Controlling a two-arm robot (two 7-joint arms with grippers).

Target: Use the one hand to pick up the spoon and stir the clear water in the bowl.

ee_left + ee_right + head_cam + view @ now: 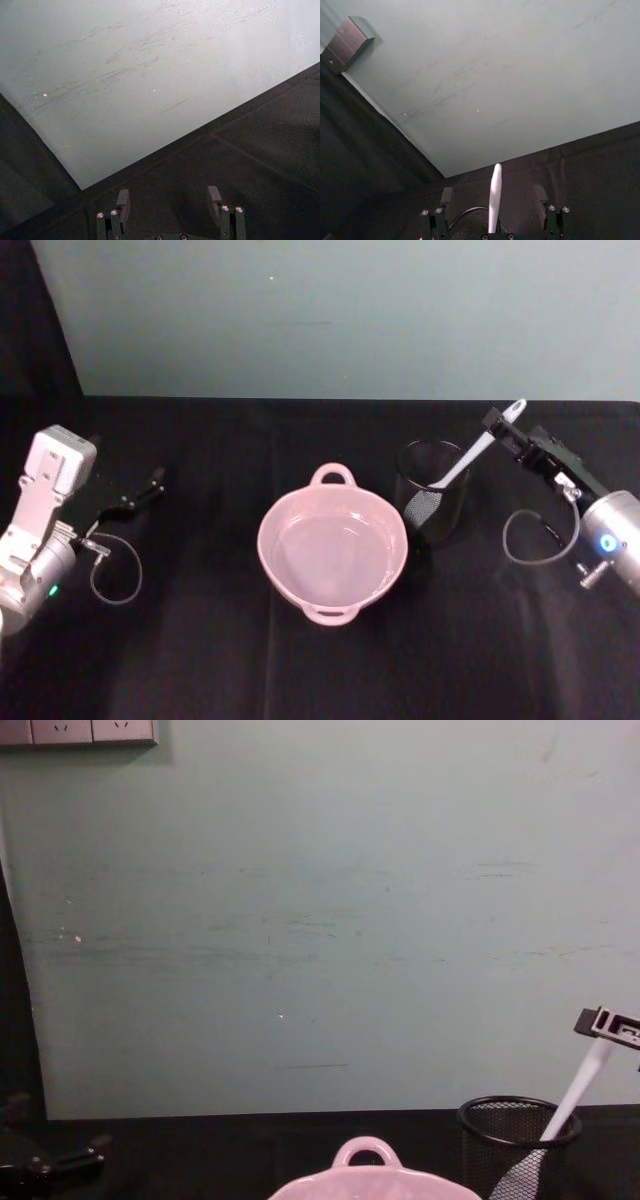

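Left arm (35,540): white boxy housing (60,465), silver cylindrical link, small green light (52,590), thin black left cable loop (138,570). Right arm (615,535): silver cylinder, blue light (607,542), black right cable loop (505,538). Left gripper (169,197) and right gripper (492,195): dark bodies, flat grey fingers (123,200), silver screw heads (225,208).

The white spoon (478,447) leans in the mesh cup (440,515), just beside the pink bowl (270,565) of clear water.
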